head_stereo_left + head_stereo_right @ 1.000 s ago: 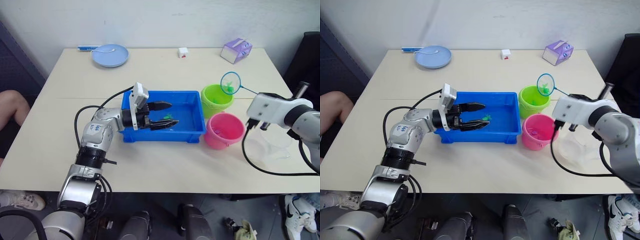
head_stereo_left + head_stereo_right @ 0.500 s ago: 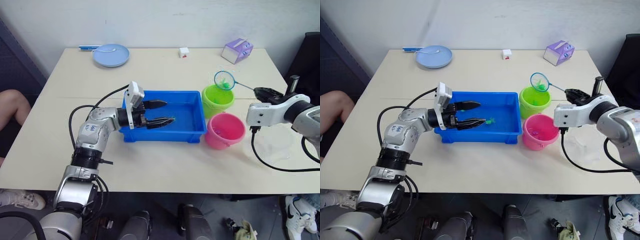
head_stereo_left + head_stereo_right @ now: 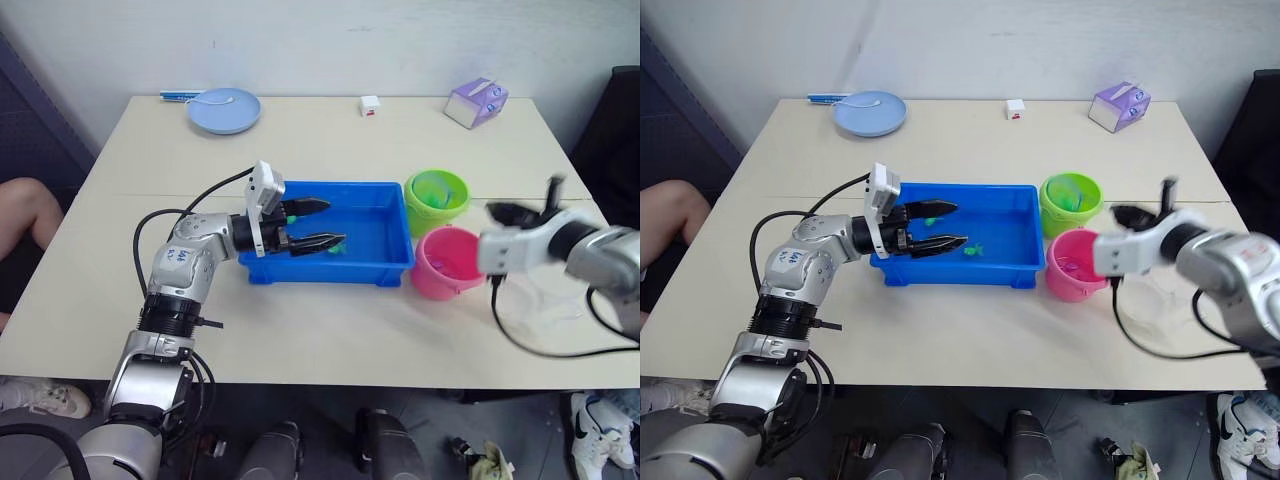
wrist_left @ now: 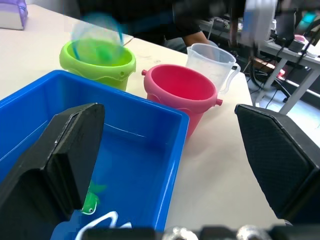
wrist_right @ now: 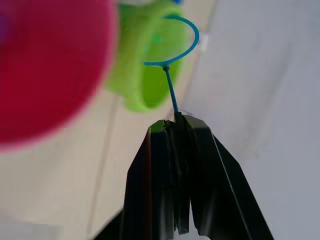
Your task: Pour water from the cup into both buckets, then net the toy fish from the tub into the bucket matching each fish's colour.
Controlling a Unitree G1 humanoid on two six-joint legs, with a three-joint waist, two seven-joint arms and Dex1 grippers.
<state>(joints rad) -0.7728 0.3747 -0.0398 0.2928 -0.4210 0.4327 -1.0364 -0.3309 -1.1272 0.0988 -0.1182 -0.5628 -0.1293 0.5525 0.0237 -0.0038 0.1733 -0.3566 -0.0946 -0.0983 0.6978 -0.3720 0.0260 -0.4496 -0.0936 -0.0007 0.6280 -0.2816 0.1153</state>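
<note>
The right claw (image 5: 176, 125) clamps the net (image 5: 172, 47) by its handle, hoop pointing into the green bucket (image 3: 437, 198), beside the pink bucket (image 3: 448, 262). The left claw (image 3: 312, 222) gapes over the tub (image 3: 390, 268), where a green fish (image 3: 974, 250) lies. The cup (image 4: 214, 62) stands to the right of the pink bucket

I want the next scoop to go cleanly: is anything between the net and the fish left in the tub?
The net, held over the green bucket, must clear that bucket's rim and the tub wall. The open left gripper hovers high above the green fish.

Blue tub (image 3: 388, 262), lime bucket (image 3: 437, 199), pink bucket (image 3: 447, 262).
</note>
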